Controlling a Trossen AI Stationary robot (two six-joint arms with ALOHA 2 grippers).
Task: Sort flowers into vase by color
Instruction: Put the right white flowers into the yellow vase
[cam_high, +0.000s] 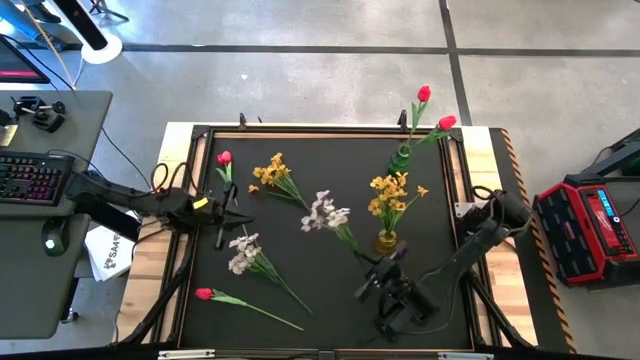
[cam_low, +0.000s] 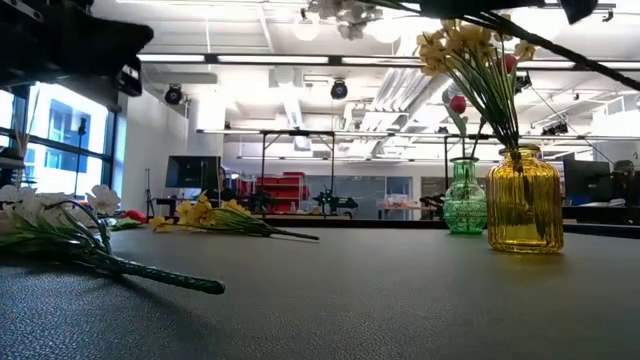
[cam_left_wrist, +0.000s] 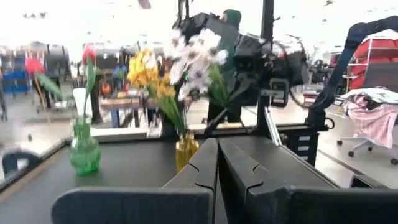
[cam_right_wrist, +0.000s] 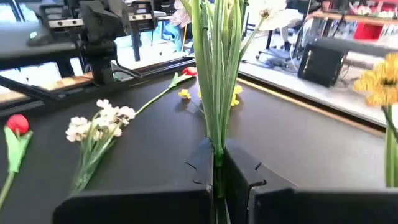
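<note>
My right gripper (cam_high: 368, 268) (cam_right_wrist: 217, 165) is shut on a white blossom spray (cam_high: 326, 212) and holds it in the air near the yellow vase (cam_high: 386, 240), which has yellow blossoms (cam_high: 390, 190) in it. The green vase (cam_high: 400, 160) holds two red tulips (cam_high: 424, 93). Lying flat on the black mat are a red tulip (cam_high: 223, 158), a yellow cluster (cam_high: 272, 172), a second white spray (cam_high: 243, 250) and another red tulip (cam_high: 205, 294). My left gripper (cam_high: 238, 216) (cam_left_wrist: 217, 149) hovers shut over the mat's left part, between these flowers, and touches nothing. My right gripper pinches the lower part of the white spray's green stems (cam_right_wrist: 215, 146) between its two fingers. The stems run on ahead along the fingers, toward the table's far left. The spray is lifted clear of the mat, its blossoms (cam_left_wrist: 196, 59) out in front of the gripper.
A raised frame (cam_high: 330, 132) borders the black mat. The two vases stand close together on the mat's right half. Free mat lies in the middle (cam_high: 320, 280) and near the front edge. A desk with a keyboard (cam_high: 30, 175) stands to the left, a red case (cam_high: 590, 225) to the right.
</note>
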